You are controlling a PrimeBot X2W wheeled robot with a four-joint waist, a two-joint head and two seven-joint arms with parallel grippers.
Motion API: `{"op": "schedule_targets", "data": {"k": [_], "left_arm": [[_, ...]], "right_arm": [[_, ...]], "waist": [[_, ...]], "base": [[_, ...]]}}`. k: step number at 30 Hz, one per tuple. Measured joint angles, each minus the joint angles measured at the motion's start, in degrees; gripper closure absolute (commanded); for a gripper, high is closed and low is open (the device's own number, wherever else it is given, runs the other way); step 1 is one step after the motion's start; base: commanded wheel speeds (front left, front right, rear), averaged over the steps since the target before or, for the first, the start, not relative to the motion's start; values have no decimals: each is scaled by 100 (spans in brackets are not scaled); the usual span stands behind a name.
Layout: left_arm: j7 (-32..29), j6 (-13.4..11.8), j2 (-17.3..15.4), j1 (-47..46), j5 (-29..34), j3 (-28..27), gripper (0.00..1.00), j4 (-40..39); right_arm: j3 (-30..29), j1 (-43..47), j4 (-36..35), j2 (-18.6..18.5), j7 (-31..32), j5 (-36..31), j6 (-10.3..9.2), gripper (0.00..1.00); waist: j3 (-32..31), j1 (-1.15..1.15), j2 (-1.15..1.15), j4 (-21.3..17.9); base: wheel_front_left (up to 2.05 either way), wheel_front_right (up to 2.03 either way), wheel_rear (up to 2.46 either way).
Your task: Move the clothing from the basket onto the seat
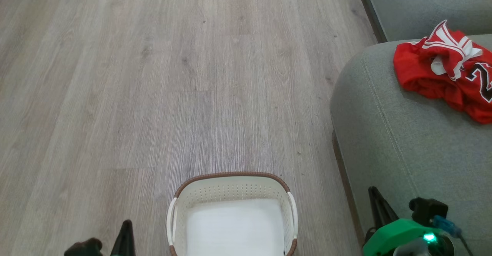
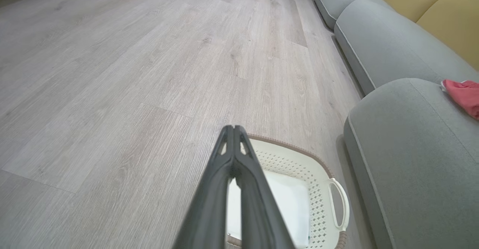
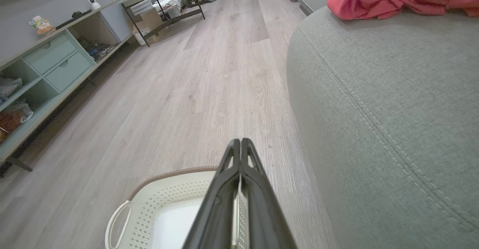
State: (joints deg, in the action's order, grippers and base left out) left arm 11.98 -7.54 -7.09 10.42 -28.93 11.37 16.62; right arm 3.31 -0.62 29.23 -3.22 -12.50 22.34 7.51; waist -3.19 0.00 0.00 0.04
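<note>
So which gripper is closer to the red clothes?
Right. The right gripper is at the edge of the seat where the clothing lies; the left gripper is past the basket, over the floor.

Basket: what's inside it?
The basket shows a bare white bottom, nothing on it; the red clothing lies on the seat. Its near end is cut off in the head view, and fingers cover part in both wrist views.
</note>
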Motion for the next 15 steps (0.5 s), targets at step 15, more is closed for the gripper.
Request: {"op": "schedule_targets", "data": {"k": [15], "left_arm": [[-260, 175, 62, -185, -845, -224, 100, -3]], "right_arm": [[-141, -2, -169, 1, 252, 935, 0, 100]], "waist": [[46, 0, 0, -1]], "base": [[0, 0, 0]]}}
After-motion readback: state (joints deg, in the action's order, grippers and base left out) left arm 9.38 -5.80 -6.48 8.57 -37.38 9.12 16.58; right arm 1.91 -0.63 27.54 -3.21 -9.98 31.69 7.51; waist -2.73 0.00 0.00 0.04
